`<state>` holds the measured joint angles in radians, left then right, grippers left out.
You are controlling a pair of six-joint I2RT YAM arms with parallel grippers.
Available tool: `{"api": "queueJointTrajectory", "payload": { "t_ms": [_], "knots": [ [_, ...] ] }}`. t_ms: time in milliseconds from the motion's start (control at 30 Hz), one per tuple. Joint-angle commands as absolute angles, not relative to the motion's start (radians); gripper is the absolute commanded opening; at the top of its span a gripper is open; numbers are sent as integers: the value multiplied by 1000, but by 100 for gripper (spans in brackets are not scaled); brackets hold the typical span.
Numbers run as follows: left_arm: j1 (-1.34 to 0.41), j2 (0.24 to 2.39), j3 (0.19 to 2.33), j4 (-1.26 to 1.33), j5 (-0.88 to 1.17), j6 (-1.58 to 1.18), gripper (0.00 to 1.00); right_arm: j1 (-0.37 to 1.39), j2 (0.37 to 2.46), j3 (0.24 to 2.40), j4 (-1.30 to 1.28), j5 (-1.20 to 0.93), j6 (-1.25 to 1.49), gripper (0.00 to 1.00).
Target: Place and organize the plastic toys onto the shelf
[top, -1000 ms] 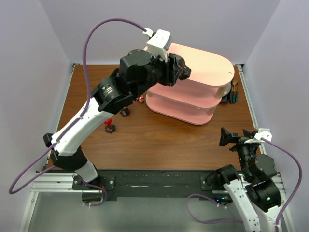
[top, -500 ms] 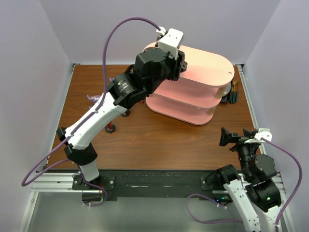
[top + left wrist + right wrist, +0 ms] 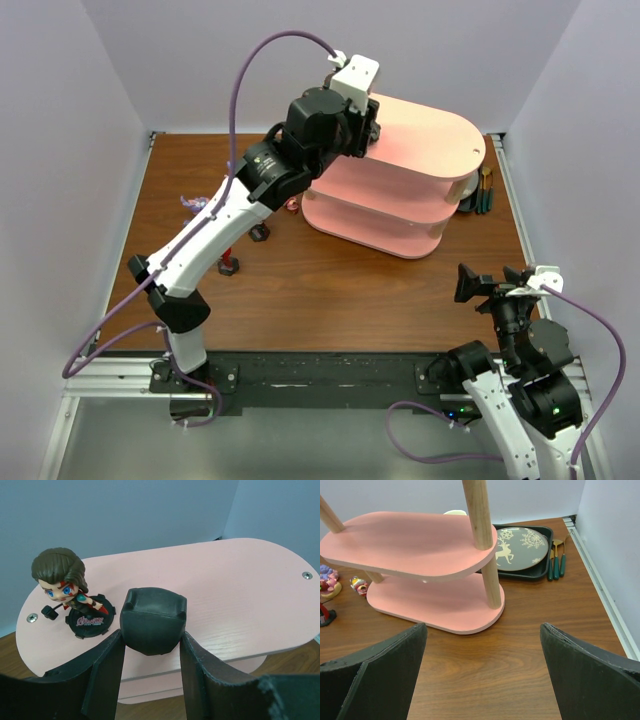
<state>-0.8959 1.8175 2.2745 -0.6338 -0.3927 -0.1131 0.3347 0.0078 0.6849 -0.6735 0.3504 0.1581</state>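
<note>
In the left wrist view my left gripper is shut on a black-headed figurine and holds it just above the near edge of the shelf's top board. A brown-haired figurine on a black base stands upright at that board's left end. In the top view the left gripper is over the left end of the three-tier pink shelf. A red-masked figurine, a dark one, a tiny red one and purple creatures stand on the table left of the shelf. My right gripper is open and empty, near its base.
A dark tray with a deer-patterned plate and teal-handled cutlery lie behind the shelf's right end. Wooden posts separate the boards. White walls close in the table on three sides.
My left arm has lowered slightly and moved back, staying above the shelf's left end, carrying the black-headed figurine. The right arm has not moved.
</note>
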Motion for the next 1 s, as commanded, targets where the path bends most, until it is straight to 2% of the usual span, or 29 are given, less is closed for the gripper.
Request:
{"api": "queueJointTrajectory", "payload": {
  "t_ms": [0, 367, 967],
  "knots": [
    [-865, 1816, 2318, -554, -316, -121, 0, 339, -20, 695, -660, 370, 172, 99],
    [-836, 1844, 2327, -549, -270, -135, 0, 337, -20, 692, -657, 371, 172, 99],
    [-822, 1864, 2329, -552, -265, -141, 15, 339, -21, 693, -658, 373, 173, 99]
  ]
}}
